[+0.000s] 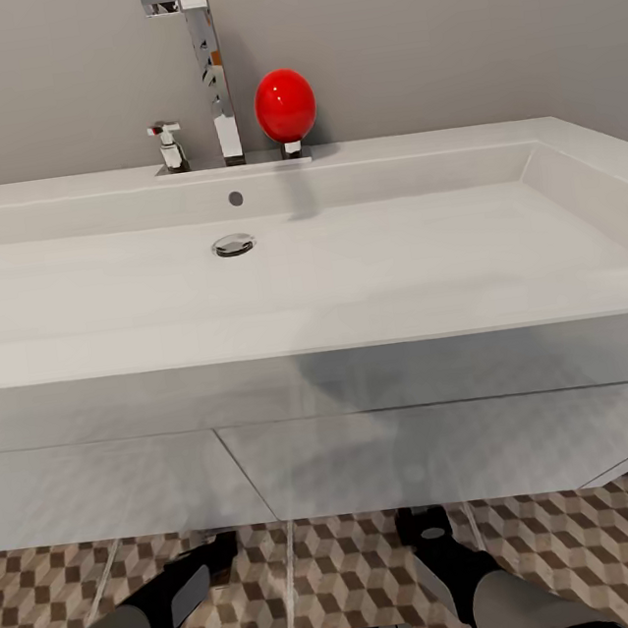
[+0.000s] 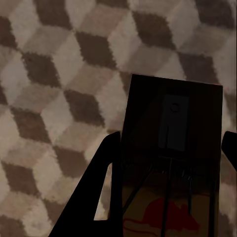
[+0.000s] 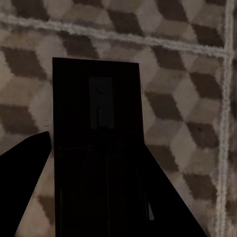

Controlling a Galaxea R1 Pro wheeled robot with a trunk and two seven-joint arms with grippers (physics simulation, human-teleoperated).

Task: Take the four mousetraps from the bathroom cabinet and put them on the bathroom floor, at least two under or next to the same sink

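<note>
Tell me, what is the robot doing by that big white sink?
The robot stands facing the sink, with both arms reaching down toward the patterned bathroom floor below it. Each wrist camera shows a dark, flat mousetrap between that gripper's fingers: one in the left gripper, one in the right gripper. Both traps hang over the tiles, so it looks ready to set them down beside the sink.

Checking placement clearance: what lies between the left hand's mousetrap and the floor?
Nothing shows between: in the left wrist view, the mousetrap between the fingers has bare patterned floor behind it.
</note>
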